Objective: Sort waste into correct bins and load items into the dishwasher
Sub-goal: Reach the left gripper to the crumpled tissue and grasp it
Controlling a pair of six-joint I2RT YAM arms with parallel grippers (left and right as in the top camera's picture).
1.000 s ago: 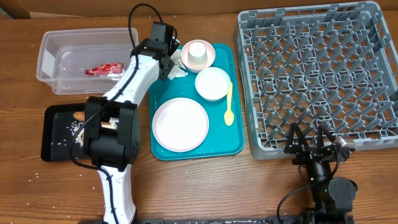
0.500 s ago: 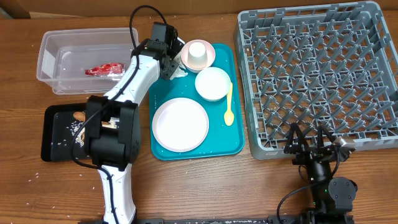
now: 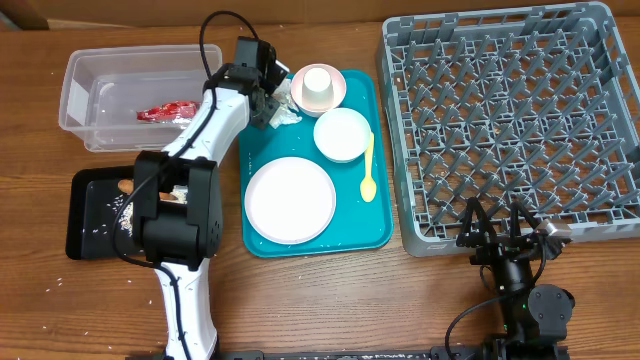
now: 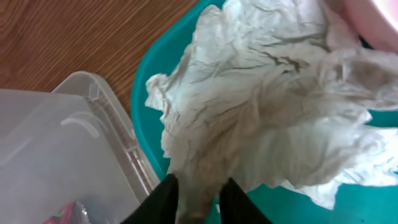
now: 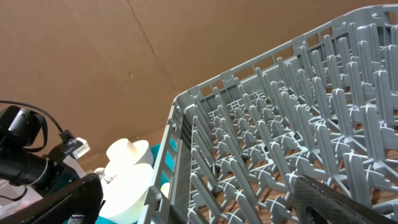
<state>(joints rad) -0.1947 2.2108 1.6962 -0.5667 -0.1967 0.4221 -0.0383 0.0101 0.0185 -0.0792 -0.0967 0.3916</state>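
My left gripper [image 3: 272, 104] is shut on the crumpled white napkin [image 4: 261, 106], which lies at the teal tray's far left corner [image 3: 283, 108] beside the pale pink dish [image 3: 338, 92] holding the small white cup [image 3: 318, 85]. The clear tub [image 3: 90, 85] holds the red wrapper [image 3: 165, 112]; its rim shows in the left wrist view [image 4: 93, 124]. The black tray [image 3: 85, 215] holds a carrot [image 3: 126, 186], a brown lump and rice. White plate [image 3: 290, 200], white bowl [image 3: 342, 134] and yellow spoon [image 3: 368, 170] lie on the teal tray. My right gripper [image 3: 503, 232] is open at the grey rack's [image 3: 510, 110] near edge.
The teal tray [image 3: 375, 230] sits between the bins and the rack. A few rice grains lie on the wood near the black tray [image 3: 55, 288]. The left arm's body reaches from the near table edge over the black tray's right side.
My left gripper has moved slightly down with the napkin in its jaws. The right arm has not moved.
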